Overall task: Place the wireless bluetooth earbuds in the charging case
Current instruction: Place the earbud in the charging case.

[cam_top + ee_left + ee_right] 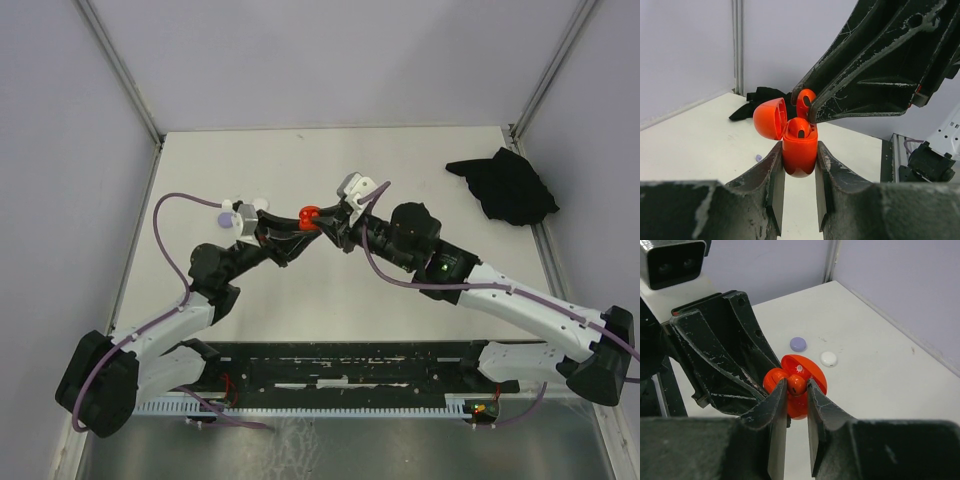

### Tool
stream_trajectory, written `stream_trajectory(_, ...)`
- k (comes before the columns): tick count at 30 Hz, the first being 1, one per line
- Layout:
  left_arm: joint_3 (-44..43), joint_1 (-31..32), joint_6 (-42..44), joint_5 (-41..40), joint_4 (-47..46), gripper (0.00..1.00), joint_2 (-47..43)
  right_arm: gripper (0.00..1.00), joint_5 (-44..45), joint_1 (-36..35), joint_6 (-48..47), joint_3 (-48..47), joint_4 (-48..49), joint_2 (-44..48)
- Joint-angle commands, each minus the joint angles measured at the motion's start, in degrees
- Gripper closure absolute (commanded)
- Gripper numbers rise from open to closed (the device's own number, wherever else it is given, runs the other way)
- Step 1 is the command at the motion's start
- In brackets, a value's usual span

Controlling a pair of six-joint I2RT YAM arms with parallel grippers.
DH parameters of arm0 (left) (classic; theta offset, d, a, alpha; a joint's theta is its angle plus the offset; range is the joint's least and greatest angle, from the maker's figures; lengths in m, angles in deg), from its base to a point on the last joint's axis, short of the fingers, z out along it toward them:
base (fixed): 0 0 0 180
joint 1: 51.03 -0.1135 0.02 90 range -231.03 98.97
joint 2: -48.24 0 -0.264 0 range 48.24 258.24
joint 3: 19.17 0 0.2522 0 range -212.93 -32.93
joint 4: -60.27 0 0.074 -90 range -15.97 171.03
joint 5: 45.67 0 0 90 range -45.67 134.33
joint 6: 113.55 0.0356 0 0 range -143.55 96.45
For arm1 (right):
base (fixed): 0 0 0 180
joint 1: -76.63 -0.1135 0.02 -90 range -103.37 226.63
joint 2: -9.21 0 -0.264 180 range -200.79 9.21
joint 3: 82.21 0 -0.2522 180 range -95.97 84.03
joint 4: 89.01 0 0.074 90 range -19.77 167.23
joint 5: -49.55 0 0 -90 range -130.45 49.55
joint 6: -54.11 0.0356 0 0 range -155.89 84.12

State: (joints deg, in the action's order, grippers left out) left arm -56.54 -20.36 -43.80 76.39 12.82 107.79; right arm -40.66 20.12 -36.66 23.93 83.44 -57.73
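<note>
My left gripper (799, 167) clamps the glossy red rounded plastic charging case (800, 147), lid open, lifted near the scene's middle. My right gripper (796, 402) pinches a tiny red plastic earbud (796, 384) at its mouth (released slightly off-line, I judge) — it jams or tumbles out.

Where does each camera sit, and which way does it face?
Top external: above and behind the arms, looking down on the table; both arms show, left gripper and right gripper meeting mid-table.
Left wrist: on the left arm, facing forward between its own fingers, shut on the open red case.
Right wrist: on the right arm, looking roughly level across the table between its own fingers gripping a red earbud.
Shared: both wrist views show the case and the opposite gripper.
</note>
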Motion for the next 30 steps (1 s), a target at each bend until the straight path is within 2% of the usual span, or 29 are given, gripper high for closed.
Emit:
stream_trajectory(1,-1.9,-0.15,-4.44,-2.84,-5.06,0.97,0.81,0.74,-8.36,-0.97,-1.15,1.02,2.75,1.11)
stream_trajectory(8,-0.78,-0.35,-6.92,-2.49,-8.94,0.97,1.13,0.69,-9.28,-0.95,-2.78,2.88,2.91,2.34)
stream_trajectory(16,-0.53,-0.52,-6.74,-0.46,-11.1,0.97,1.28,0.6,-4.74,-0.86,-1.68,1.14,0.69,1.94)
stream_trajectory(25,0.6,-0.5,-3.85,-0.86,-9.75,0.97,0.94,0.34,2.27,-0.74,2.65,-1.54,-1.03,2.86)
stream_trajectory(30,0.74,-0.52,-2.5,-0.29,-8.96,0.97,0.72,0.32,8.33,-0.77,4.61,-1.34,-0.82,2.99)
